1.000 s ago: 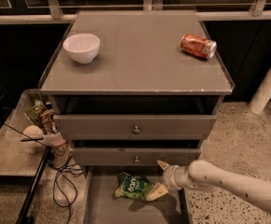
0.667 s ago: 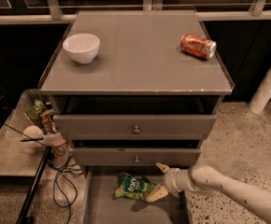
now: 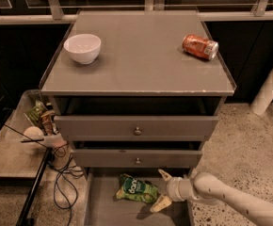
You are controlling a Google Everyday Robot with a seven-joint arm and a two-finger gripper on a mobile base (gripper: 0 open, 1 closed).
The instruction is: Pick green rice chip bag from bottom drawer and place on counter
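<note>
Tool [image 3: 161, 189], spread open, has dipped slightly beside the unmoved green rice chip bag [image 3: 137, 190].

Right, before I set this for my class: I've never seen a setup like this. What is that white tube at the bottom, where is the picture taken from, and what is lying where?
It is a single picture, looking down on a grey drawer cabinet from the front and above. The white tube at the lower right is a robot's arm. At its tip is the gripper, a claw with two fingers. The gripper is down in the pulled-out bottom drawer, its fingers spread open right beside the green rice chip bag, which lies on the drawer floor. It holds nothing yet. On the counter, the cabinet's flat top, a white bowl stands at the left and an orange soda can lies on its side at the right. A low side table with clutter sits left of the cabinet.
</note>
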